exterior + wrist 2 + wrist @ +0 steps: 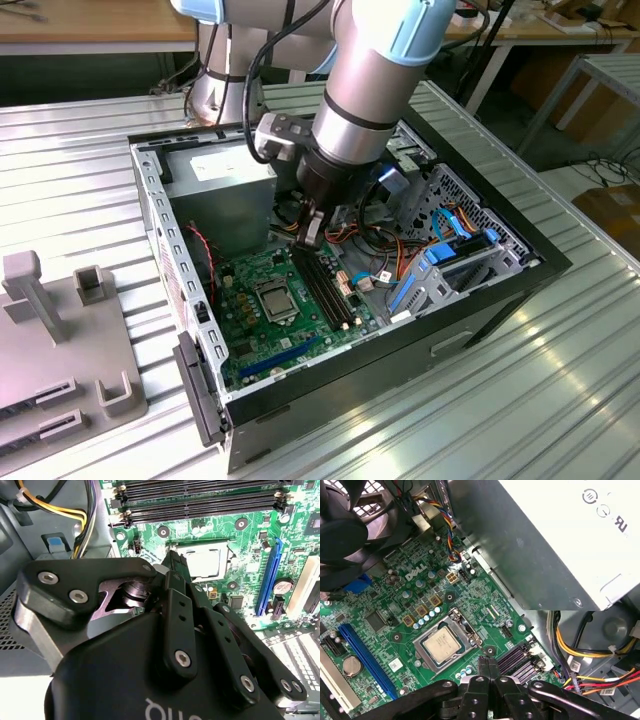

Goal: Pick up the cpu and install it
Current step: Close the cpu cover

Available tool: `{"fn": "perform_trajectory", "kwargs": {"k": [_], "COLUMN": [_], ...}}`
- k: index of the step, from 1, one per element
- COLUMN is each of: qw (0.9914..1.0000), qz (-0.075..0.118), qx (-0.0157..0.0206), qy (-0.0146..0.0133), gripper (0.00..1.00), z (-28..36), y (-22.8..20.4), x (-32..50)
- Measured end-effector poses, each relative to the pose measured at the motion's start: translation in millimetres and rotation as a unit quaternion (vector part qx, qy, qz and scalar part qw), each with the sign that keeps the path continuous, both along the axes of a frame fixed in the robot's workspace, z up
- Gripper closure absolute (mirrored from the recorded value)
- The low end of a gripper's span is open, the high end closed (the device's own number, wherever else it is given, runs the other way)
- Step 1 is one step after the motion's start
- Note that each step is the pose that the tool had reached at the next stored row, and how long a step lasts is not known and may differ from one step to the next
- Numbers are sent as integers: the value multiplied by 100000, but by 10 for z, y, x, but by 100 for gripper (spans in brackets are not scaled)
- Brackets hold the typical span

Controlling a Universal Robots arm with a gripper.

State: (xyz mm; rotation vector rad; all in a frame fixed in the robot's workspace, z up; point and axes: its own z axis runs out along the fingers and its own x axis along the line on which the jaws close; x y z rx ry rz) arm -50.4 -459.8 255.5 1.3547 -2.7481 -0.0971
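In the second wrist view the gripper (172, 562) covers one corner of the cpu (206, 562), so we cannot tell whether that corner lies flat in the socket. In the exterior view the arm (365, 90) hides the case's far interior.

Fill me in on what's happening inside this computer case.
A robot arm's gripper hangs inside the open computer case, fingers closed and empty, above the green motherboard near the memory slots. The cpu already lies in its socket on the board, apart from the gripper.
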Motion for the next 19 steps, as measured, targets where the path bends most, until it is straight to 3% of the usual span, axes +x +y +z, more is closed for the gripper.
{"fn": "perform_trajectory", "kwargs": {"k": [3, 4, 8, 11, 14, 19], "qw": [100000, 100000, 100000, 100000, 100000, 100000], "qz": [-9, -4, -31, -26, -29, 48], "qx": [-6, -7, -3, -13, 2, -3], "qy": [10, 59, 164, 190, 187, 188], "gripper": [89, 89, 89, 89, 89, 89], "z": [0, -2, -8, -15, -18, -18], "y": [-42, -103, -140, -144, -138, -76], "x": [4, 22, 82, 163, 174, 175]}}
